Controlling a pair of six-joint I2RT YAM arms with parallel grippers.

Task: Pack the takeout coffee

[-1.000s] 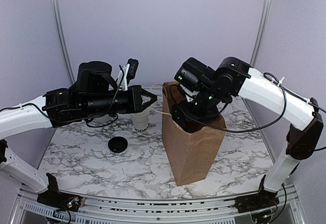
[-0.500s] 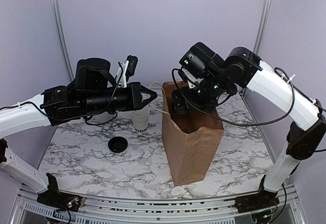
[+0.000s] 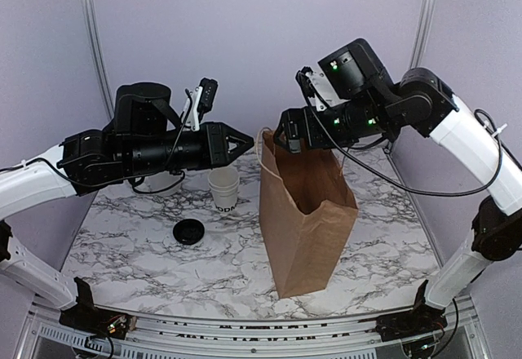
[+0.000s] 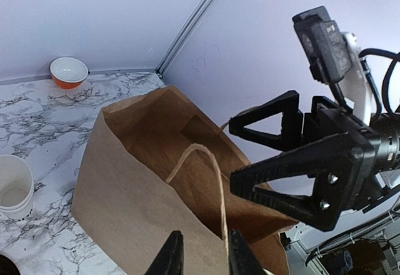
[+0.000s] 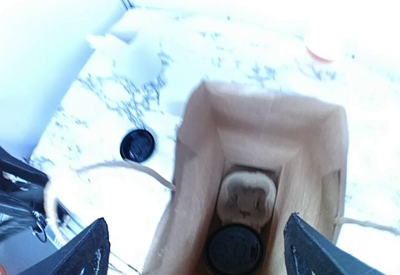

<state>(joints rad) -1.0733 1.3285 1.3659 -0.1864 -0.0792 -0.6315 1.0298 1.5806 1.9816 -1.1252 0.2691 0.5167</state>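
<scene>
The brown paper bag (image 3: 308, 220) stands upright at mid table with its mouth open. At its bottom the takeout coffee (image 5: 234, 250) shows only its black round lid, next to a cardboard carrier (image 5: 247, 199). My right gripper (image 3: 280, 140) hovers open above the bag's mouth, its fingers spread wide and nothing between them (image 5: 195, 219). My left gripper (image 4: 205, 234) is level with the bag's left rim, jaws slightly apart. The rope handle (image 4: 206, 156) runs along the inner side of one finger, unpinched. Both grippers nearly face each other over the rim.
A white paper cup (image 3: 224, 188) with dark lettering stands left of the bag, seemingly nested in another (image 4: 14, 187). A loose black lid (image 3: 189, 232) lies in front of it. An orange bowl (image 4: 69, 72) sits at the back wall.
My right gripper has risen out of the bag, staying open. My left gripper has parted its jaws and let go of the rope handle. The bag stands much as before.
</scene>
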